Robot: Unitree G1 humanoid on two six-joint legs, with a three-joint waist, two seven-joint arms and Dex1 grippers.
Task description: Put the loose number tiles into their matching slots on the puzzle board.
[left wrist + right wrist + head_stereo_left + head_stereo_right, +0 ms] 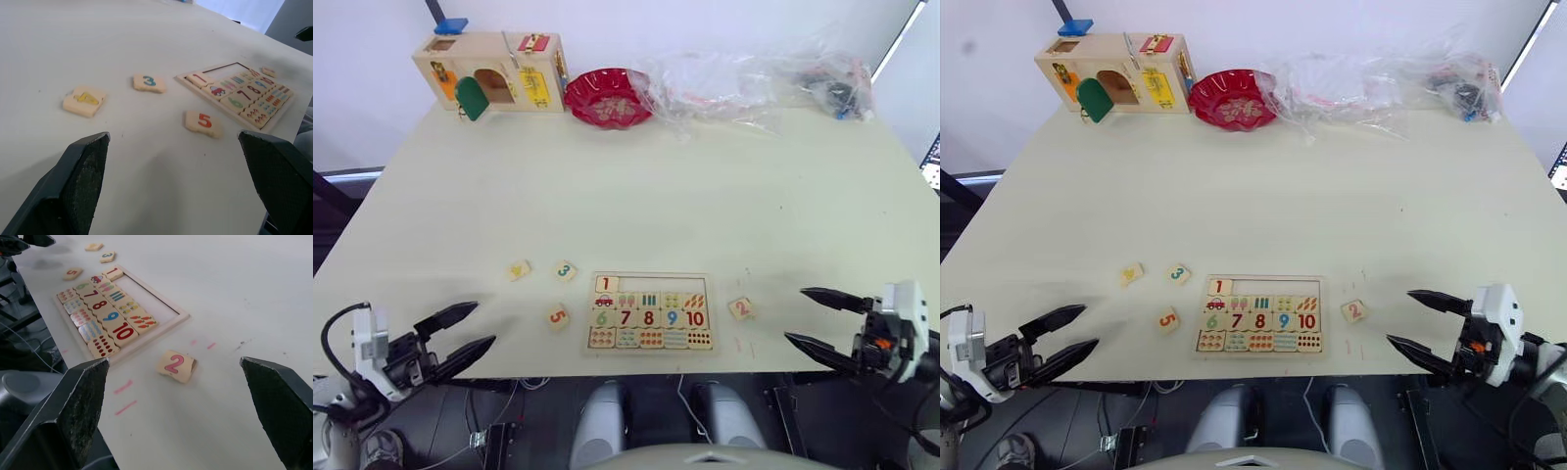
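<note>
The puzzle board [156, 292] lies near the table's front edge, between my arms. A red 1 tile [606, 284] sits in the leftmost of its matching slots; the other slots [661, 285] in that row are bare. Left of the board lie three loose number tiles: a yellow-mark tile [518, 270], a green 3 [566, 272] and a red 5 [558, 316]. A red 2 [740, 308] rests just right of the board. My left gripper [483, 323] hovers open at the front left, short of the 5. On the front right, facing the 2, my right gripper [795, 314] is open.
A wooden latch box [491, 70] with coloured doors stands at the far left corner. Beside it are a red bowl [608, 96] and crumpled clear plastic bags [754, 83] along the back. The table's front edge runs just below the board.
</note>
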